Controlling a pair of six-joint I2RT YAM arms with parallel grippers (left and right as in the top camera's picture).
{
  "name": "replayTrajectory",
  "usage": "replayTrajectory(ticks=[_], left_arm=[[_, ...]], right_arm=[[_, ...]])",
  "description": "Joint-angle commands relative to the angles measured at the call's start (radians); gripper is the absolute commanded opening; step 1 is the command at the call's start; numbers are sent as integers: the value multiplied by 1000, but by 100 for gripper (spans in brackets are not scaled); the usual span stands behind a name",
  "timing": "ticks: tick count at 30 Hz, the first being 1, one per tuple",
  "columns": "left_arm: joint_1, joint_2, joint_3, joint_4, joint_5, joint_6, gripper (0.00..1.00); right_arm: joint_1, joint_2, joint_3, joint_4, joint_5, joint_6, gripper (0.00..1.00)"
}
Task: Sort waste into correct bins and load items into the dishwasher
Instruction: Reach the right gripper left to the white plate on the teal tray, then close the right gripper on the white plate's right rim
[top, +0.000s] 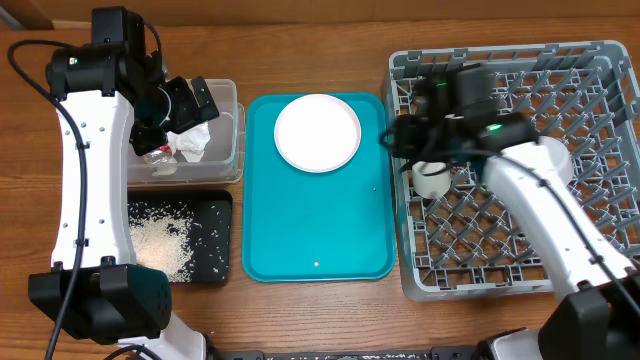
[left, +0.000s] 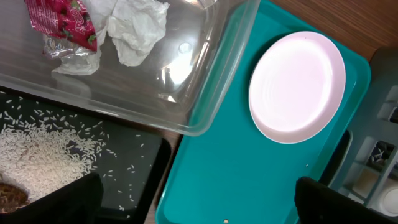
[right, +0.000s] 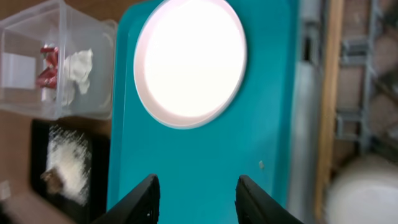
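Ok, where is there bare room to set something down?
The teal plastic tray is nearly bare below the round white plate, between the black rice tray and the grey dish rack. Crowded: the clear plastic bin, holding crumpled waste.

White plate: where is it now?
Plate sits top-centre in the overhead view on the teal tray, between the clear bin and the dishwasher rack.

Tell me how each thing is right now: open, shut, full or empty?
plate: empty, flat on the teal tray
clear bin: holds tissue and a red wrapper
black tray: rice scattered inside
dish rack: one white cup inside
left gripper: jaws open, empty
right gripper: jaws open, empty
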Motion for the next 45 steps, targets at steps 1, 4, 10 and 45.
replayTrajectory(ticks=[1, 4, 10, 45], left_arm=[[-1, 2, 23, 1, 11, -14, 100], [-1, 2, 23, 1, 11, -14, 100], [-1, 2, 23, 1, 11, -14, 100], [-1, 2, 23, 1, 11, -14, 100]], right_arm=[[108, 10, 0, 68, 270, 78, 42], [193, 43, 0, 170, 417, 89, 42], [277, 162, 0, 321, 672, 92, 44], [253, 486, 0, 501, 640, 92, 42]])
